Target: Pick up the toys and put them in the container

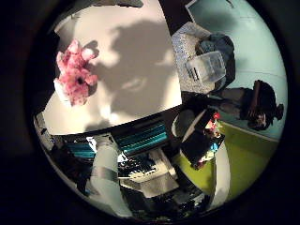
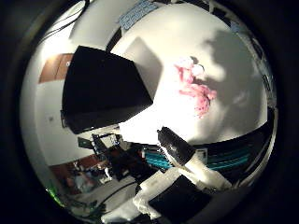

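A pink plush toy lies on the white table, near one edge; the thumb side palm view shows it too. A large black container stands on the table, away from the toy. My hand is high above the table, well away from the toy and the container. Its white and black fingers look relaxed, with nothing between them. The hand's shadow falls on the table beside the toy.
A clear plastic bin with a dark grey thing behind it sits by the table's edge, next to a white mesh item. Off the table are a green floor area and clutter.
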